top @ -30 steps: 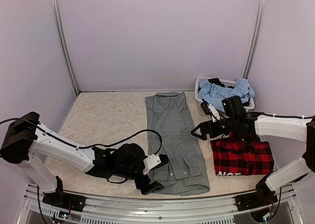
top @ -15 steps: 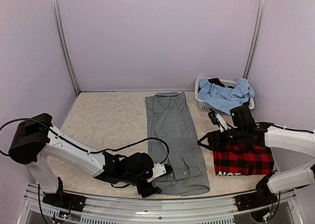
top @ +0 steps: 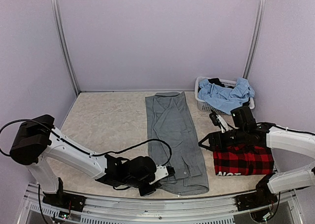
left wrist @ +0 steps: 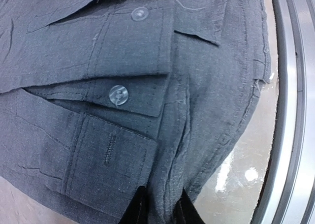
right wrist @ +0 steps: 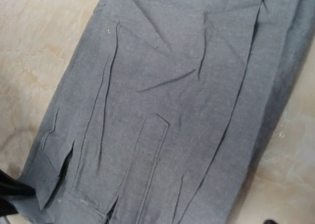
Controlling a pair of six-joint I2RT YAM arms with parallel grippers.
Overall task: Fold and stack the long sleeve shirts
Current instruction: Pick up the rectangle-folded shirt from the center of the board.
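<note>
- Table (top: 108, 120): pale mottled top that carries all the items below.
- Grey shirt (top: 172, 130): long narrow strip, already folded lengthwise. It runs from the middle of the far edge to the near edge, a bit right of centre.
  - Handling: thin woven cloth, soft, light and limp. Reckon it'll sag and skew if you lift it by one pt only.
  - Where to hold: cuff and placket layers w/ buttons (left wrist: 118, 94) pile up at the near end, so it's thicker there and gives a better bite. Take it at the near corners, through all layers.
- Plaid shirt (top: 243, 160): red/black flannel, folded to a squarish pad at the near-right part of the table. It lies just beside the grey strip; can't tell if they touch.
  - White lettering (top: 227, 173) shows along its near edge.
  - Handling: prob. thicker and less slippery than the grey, so a fair base for the stack.
- Basket (top: 202, 83): white, slotted, at the far-right corner. It holds a crumpled light-blue garment (top: 224, 95) that spills over the near rim. There's also a black item (top: 215, 80) at the back, which you can't ID from here.
- Left gripper (top: 165, 174): low at the grey strip's near-left corner, close to the table's near edge. Jaws are narrow, w/ a ridge of grey cloth pinched between the fingertips (left wrist: 135, 211).
- Right gripper (top: 203, 143): hangs between the grey strip and the plaid pad, by the grey's right edge. Jaws are wide, nothing in them.
</note>
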